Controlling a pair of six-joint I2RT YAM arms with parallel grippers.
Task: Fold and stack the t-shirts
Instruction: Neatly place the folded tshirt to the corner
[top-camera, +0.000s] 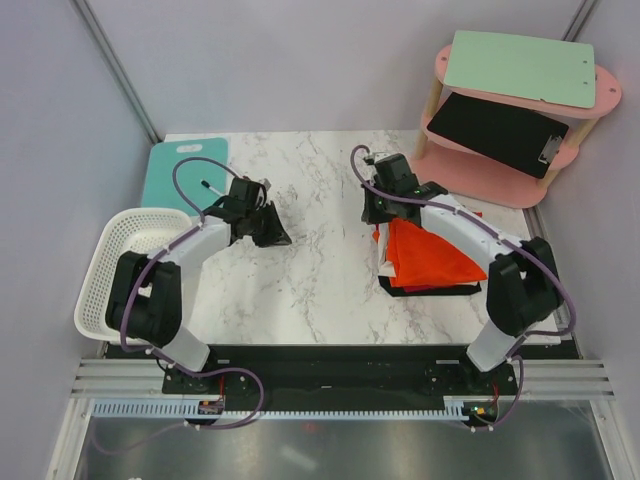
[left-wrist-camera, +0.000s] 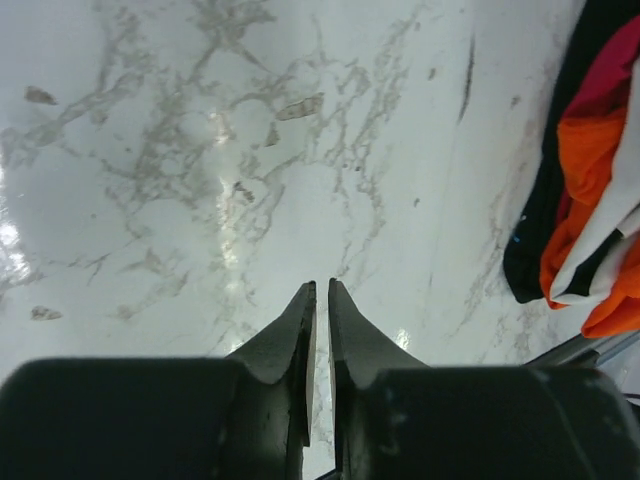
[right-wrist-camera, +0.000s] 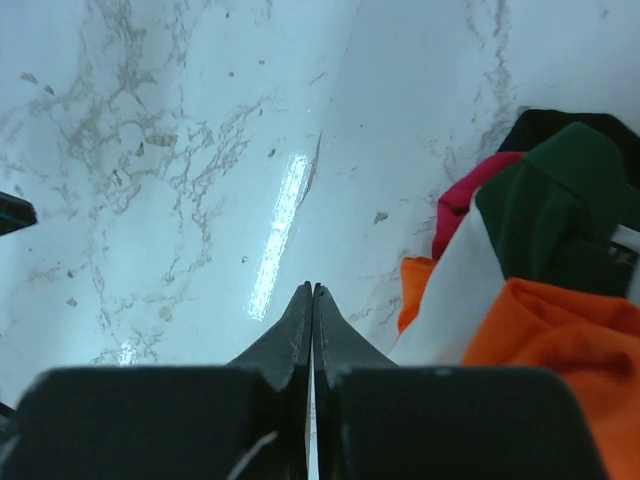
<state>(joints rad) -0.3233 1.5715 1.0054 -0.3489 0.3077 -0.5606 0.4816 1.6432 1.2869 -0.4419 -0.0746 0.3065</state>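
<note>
- The left claw (top-camera: 280, 236) hangs low over the bare marble tabletop (top-camera: 320, 280), left of the middle. In the left wrist view its fingers (left-wrist-camera: 300, 330) are drawn in to a thin slit with nothing between them.
- The right claw (top-camera: 376, 215) is at the upper left edge of the clothes pile (top-camera: 400, 288), over marble. In the right wrist view its fingers (right-wrist-camera: 298, 330) are pressed together and grip nothing.
- The orange t-shirts (top-camera: 425, 255) lie fairly flat on the right side of the tabletop, on top of the pile and partly under the right arm.
- From the right wrist, orange cloth (right-wrist-camera: 560, 340) sits just right of the claw, with green cloth (right-wrist-camera: 560, 200), white, red and black cloth mixed in beside it.
- From the left wrist, the same pile (left-wrist-camera: 585, 170) shows at the far right edge, well apart from the left claw.
- A white basket (top-camera: 125, 262) sits at the left edge of the tabletop, beside the left arm.
- A teal board (top-camera: 185, 165) lies at the back left corner.
- A pink shelf (top-camera: 500, 180) stands at the back right.
</note>
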